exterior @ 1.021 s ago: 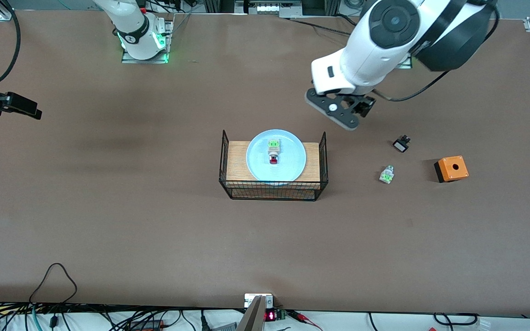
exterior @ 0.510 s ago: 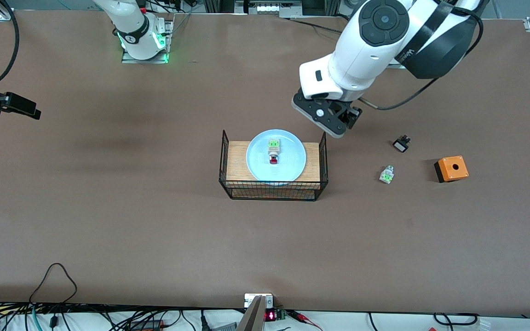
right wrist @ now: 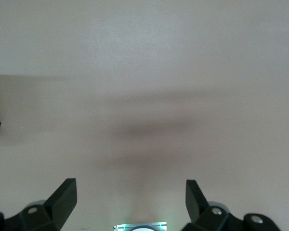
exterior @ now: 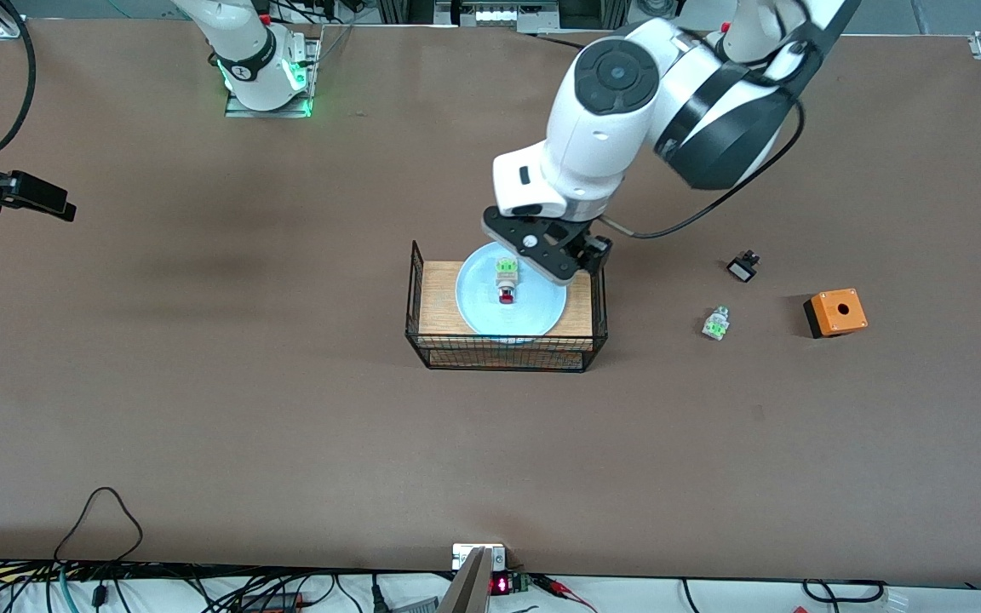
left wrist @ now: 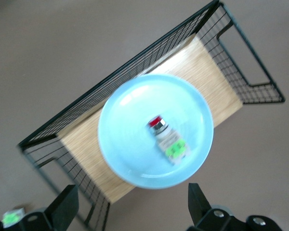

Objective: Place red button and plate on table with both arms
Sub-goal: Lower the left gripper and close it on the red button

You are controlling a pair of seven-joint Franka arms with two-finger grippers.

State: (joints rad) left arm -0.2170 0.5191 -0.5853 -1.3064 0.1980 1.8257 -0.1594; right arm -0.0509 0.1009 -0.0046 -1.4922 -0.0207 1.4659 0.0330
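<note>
Fig.: left pincer point(exterior: 560, 260) spread wide over round light-blue plate point(exterior: 478, 317) w/ small red-capped button point(exterior: 507, 282), frame centre. Button likely light, rigid; grip across whitish body. Right pincer point(right wrist: 130, 202) spread wide, waiting.

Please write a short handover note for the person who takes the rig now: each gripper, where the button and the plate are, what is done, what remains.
Left gripper: open, empty, over the plate's edge on the left arm's side.
Right gripper: open, empty, waits over bare table at the right arm's end.
Red button: lies on the plate.
Plate: rests on the wooden board between its wire-mesh sides.
Done: nothing placed.
Left: pick up the button and set it on the table; lift the plate off the board and set it on the table.
</note>
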